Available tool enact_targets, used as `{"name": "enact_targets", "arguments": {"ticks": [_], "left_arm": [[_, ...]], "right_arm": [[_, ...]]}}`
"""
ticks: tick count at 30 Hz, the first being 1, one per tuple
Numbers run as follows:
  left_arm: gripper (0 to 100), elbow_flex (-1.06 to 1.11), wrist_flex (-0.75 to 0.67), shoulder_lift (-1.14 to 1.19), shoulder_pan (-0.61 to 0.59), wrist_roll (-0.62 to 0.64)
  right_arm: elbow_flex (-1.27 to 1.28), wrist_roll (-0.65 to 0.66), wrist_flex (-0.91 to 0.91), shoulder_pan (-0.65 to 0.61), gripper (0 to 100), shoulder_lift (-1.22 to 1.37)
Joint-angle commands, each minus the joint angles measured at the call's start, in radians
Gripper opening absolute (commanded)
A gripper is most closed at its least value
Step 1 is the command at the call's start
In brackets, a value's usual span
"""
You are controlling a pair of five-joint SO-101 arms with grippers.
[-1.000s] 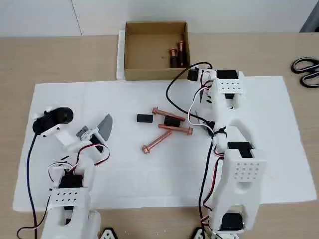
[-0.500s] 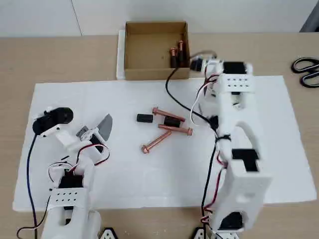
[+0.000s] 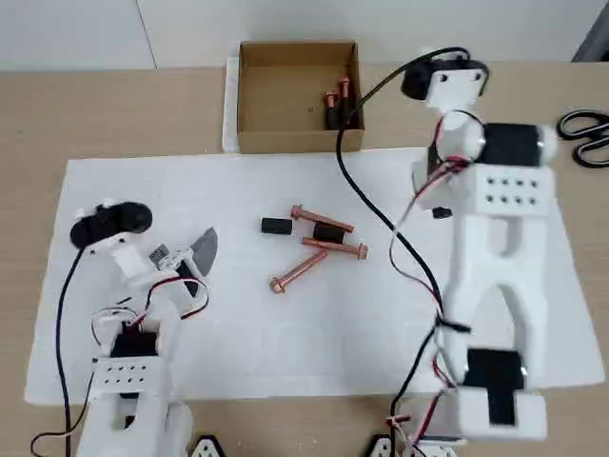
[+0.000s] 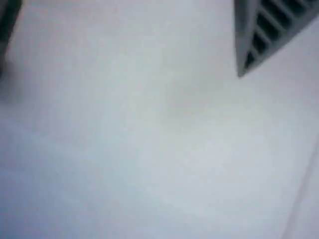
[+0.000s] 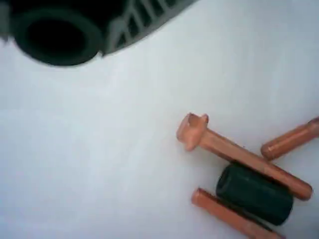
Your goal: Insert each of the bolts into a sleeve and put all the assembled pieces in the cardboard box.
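Three copper bolts (image 3: 322,219) (image 3: 335,248) (image 3: 298,270) lie on the middle of the white sheet. One black sleeve (image 3: 329,232) lies between two of them and another sleeve (image 3: 276,226) lies just left. The cardboard box (image 3: 300,143) at the back holds two assembled pieces (image 3: 338,103). My right gripper (image 3: 440,208) hangs above the sheet right of the bolts, shut on a black sleeve (image 5: 55,35); its grey finger (image 5: 144,20) sits beside the sleeve, above a bolt (image 5: 239,157) and the loose sleeve (image 5: 254,194). My left gripper (image 3: 183,252) stands open over bare sheet at the left, both fingers (image 4: 264,30) showing.
Black scissors (image 3: 585,124) lie on the wooden table at the far right. The white sheet (image 3: 285,343) covers most of the table. A black cable (image 3: 381,200) from the right arm trails across the sheet near the bolts.
The right arm has swung up and to the right, away from the box's front corner. The left arm has shifted only slightly.
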Motion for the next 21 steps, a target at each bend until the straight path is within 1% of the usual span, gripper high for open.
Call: {"name": "enact_targets", "arguments": {"ticks": [1,3,6,9,12,15,18,21], "left_arm": [[29,-0.203,0.293,-0.015,0.003,-0.063],[29,-0.292,0.388,-0.014,0.005,-0.137],[29,-0.371,0.442,-0.014,0.006,-0.304],[29,-0.389,0.493,-0.014,0.054,-0.394],[29,-0.383,0.535,-0.012,0.147,-0.396],[29,-0.383,0.535,-0.012,0.250,-0.396],[29,-0.377,0.491,-0.012,0.331,-0.400],[29,-0.360,0.425,-0.012,0.370,-0.400]], "right_arm": [[0.025,0.002,0.005,0.027,0.4,-0.131],[0.041,0.002,0.005,0.027,0.4,-0.153],[0.054,0.002,0.005,0.030,0.4,-0.163],[0.060,0.002,0.005,0.073,0.4,-0.160],[0.091,0.002,0.007,0.139,0.4,-0.162],[0.144,0.002,0.007,0.219,0.4,-0.170],[0.166,0.002,0.007,0.303,0.4,-0.171],[0.186,0.002,0.013,0.374,0.4,-0.176]]}}
